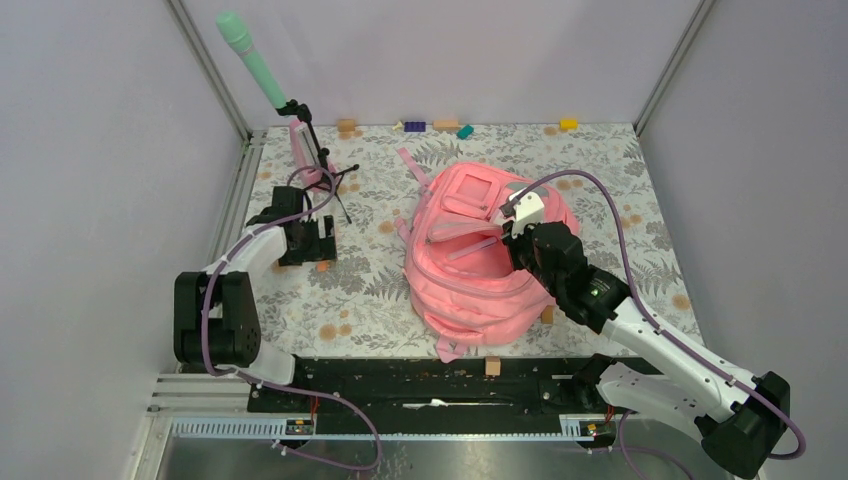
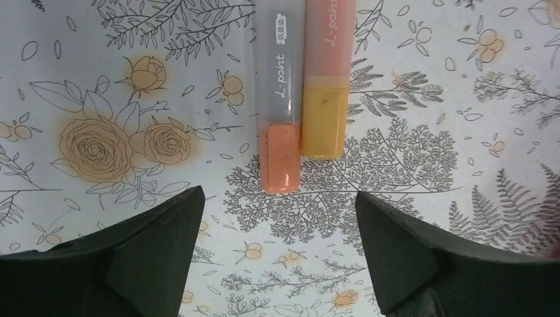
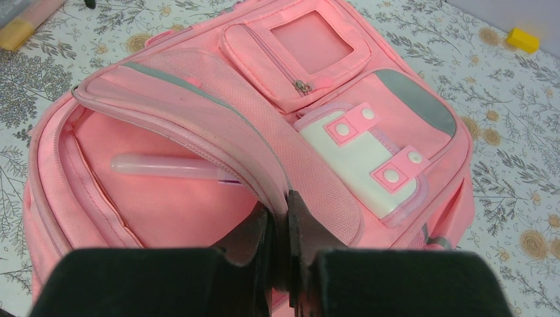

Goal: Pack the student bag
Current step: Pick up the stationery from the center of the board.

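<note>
I see the left gripper point(image 2: 279, 198) hanging low over the floral table cover point(image 2: 99, 79), its fingers spread wide with nothing between them (released, plainly). Just ahead of those fingers, in line with the gap, two pens lie side by side and touching. The grey highlighter point(image 2: 280, 72) is on the left, its orange cap pointing back at the fingers. The orange highlighter point(image 2: 325, 66), with a yellow cap, is on the right. Neither touches a finger.

The right gripper point(image 3: 280, 218) is clamped tight on the student bag point(image 3: 152, 211). Its fingers pinch the rim of the top flap point(image 3: 218, 125) and hold it raised, so the main compartment gapes open to the left of the pinch. Inside that compartment lies a pale pink tube point(image 3: 165, 166), one end hidden under the flap. To the right of the pinch sits a white pouch point(image 3: 356, 162) with two pink snap tabs, and just beyond it is the grey strip point(image 3: 416, 99). Straight ahead of the fingers is a small zip pocket point(image 3: 310, 46) with a square window. Far ahead and to the right, a yellow block point(image 3: 522, 39) rests on the table cover.

From the top camera, the bag lies directly under the right gripper and well apart from the left one, off to its right. A green microphone point(image 1: 255, 65) on a stand rises beyond the left gripper.
</note>
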Available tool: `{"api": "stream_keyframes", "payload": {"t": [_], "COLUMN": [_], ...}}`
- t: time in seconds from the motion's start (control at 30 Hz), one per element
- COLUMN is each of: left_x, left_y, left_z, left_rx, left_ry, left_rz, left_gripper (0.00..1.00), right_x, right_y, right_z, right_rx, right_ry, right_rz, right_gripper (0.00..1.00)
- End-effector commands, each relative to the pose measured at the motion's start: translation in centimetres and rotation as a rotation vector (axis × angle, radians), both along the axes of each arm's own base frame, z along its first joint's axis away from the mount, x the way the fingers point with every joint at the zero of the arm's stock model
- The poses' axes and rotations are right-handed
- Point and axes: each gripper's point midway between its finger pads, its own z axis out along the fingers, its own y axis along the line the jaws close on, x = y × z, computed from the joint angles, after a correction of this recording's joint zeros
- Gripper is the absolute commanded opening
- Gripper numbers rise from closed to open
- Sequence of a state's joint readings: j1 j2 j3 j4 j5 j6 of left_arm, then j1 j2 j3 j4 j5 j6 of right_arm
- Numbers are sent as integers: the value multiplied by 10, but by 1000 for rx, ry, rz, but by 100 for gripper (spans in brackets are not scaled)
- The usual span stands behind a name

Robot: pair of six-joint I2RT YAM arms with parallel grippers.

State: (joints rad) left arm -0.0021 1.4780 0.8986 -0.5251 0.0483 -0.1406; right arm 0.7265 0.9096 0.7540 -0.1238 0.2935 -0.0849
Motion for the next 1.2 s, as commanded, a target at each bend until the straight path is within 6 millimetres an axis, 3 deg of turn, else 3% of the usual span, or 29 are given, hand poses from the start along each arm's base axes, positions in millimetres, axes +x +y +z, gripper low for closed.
{"api": "stream_keyframes", "payload": {"t": [0.0, 0.13, 0.53, 0.93, 1.1, 1.17], "left_x": [18, 12, 15, 18, 18, 18], "left_y": [3, 14, 12, 4, 3, 4], "left_z": [3, -10, -17, -27, -28, -27], "left_rx": [22, 80, 66, 27, 25, 28], "left_ry": [-31, 31, 54, 83, 88, 82], "left_rz": [-29, -3, -14, -41, -47, -47], "left_gripper": [86, 73, 69, 52, 37, 24], "right_x": [9, 9, 10, 11, 11, 11], "right_y": [3, 1, 4, 4, 4, 3], "right_z": [51, 52, 47, 45, 46, 46], "right_rx": [136, 134, 131, 124, 125, 123], "right_ry": [-132, -138, -124, -120, -123, -124], "right_rz": [-28, -35, -27, -32, -34, -36], "right_gripper": [0, 0, 0, 0, 0, 0]}}
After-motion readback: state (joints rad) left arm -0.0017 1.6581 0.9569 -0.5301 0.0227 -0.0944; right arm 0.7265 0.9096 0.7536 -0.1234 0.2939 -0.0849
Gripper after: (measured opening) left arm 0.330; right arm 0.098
